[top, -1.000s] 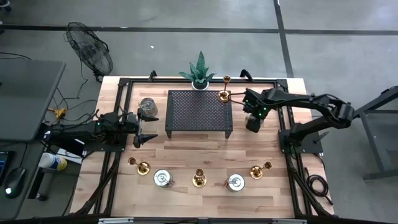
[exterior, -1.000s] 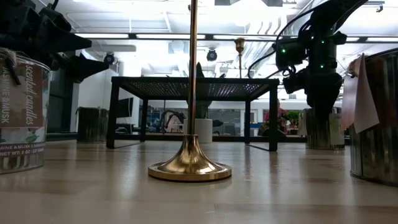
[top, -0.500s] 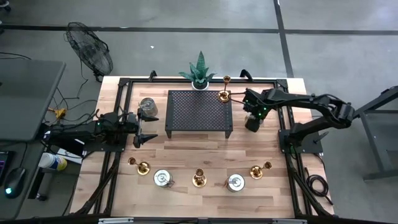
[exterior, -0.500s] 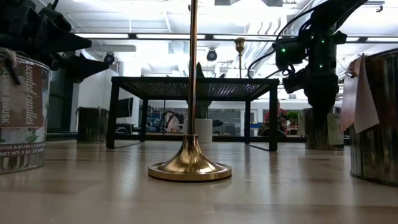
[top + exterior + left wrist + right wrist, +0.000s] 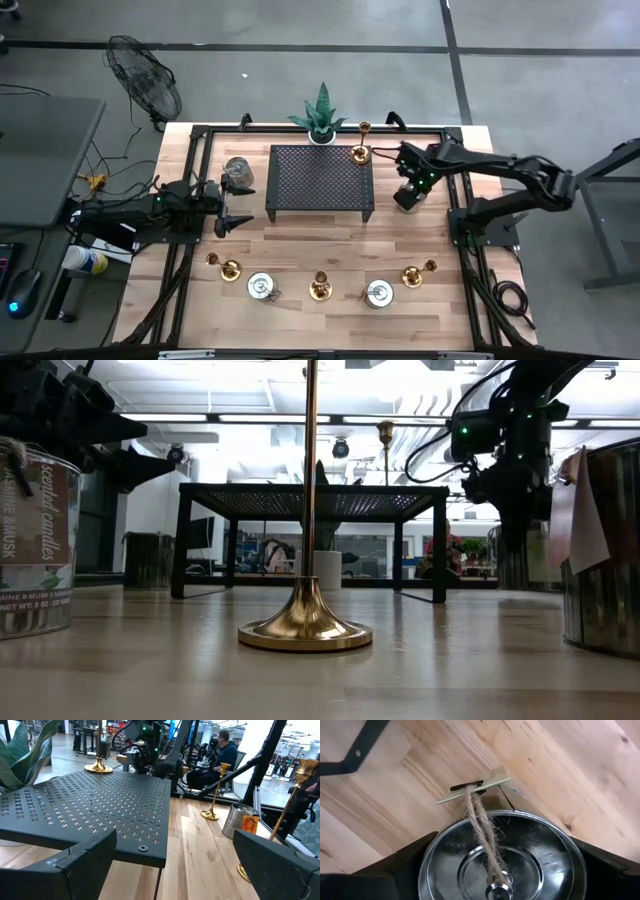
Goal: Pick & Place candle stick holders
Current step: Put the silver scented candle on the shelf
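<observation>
A silvery round tin holder (image 5: 495, 855), its lid tied with twine and a paper tag, sits right of the black rack (image 5: 320, 180). My right gripper (image 5: 405, 196) points down over it, closed on its sides. One brass holder (image 5: 359, 151) stands on the rack's far right corner. Several brass holders (image 5: 320, 288) and silvery tins (image 5: 261, 287) stand in a row near the front edge. Another tin (image 5: 238, 170) stands by my left gripper (image 5: 235, 205), which rests level and open at the left. My right gripper comes from above, pointing down, with one finger (image 5: 395, 870) on each side of the tin's round wall just below the lid rim (image 5: 427, 862). The tin stands upright between them. Whether its base is off the table, I cannot tell.
A spiky green plant in a white pot (image 5: 321, 118) stands behind the rack. In the low view a brass holder's base (image 5: 305, 628) stands in the middle, with a labelled tin (image 5: 35, 550) left and another tin (image 5: 600, 560) right. Bare wood lies between rack and front row.
My right gripper has rolled about its upright axis over the tin, staying in the same spot right of the rack. The left arm and the other holders have not moved.
</observation>
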{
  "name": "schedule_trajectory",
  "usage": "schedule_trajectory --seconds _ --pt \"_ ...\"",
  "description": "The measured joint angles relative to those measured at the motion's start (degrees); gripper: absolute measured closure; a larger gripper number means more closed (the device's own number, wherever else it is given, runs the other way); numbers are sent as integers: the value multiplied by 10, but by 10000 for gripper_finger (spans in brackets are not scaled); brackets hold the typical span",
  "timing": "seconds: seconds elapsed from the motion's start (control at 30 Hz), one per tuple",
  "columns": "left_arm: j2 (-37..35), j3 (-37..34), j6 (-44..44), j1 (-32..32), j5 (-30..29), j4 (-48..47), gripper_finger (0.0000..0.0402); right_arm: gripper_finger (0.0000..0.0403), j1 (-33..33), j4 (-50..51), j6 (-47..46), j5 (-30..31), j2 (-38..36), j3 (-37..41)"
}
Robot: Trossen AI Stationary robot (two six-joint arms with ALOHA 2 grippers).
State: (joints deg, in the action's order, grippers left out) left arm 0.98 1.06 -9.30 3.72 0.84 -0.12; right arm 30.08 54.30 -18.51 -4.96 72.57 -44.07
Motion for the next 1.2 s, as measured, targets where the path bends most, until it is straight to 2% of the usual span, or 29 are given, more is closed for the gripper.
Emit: schedule_trajectory --seconds 0.47,0.63,0.87,1.03,1.2 --pt "0 0 0 0 0 0 9 54 -34 49 -129 9 -84 0" --pt "0 0 0 0 0 0 9 54 -58 84 -148 33 -126 0" --pt "0 0 0 0 0 0 9 54 -100 97 -175 36 -167 -2" --pt "0 0 0 0 0 0 9 54 -122 140 -172 61 -165 -44" --pt "0 0 0 0 0 0 9 54 -146 182 -171 60 -150 -99"
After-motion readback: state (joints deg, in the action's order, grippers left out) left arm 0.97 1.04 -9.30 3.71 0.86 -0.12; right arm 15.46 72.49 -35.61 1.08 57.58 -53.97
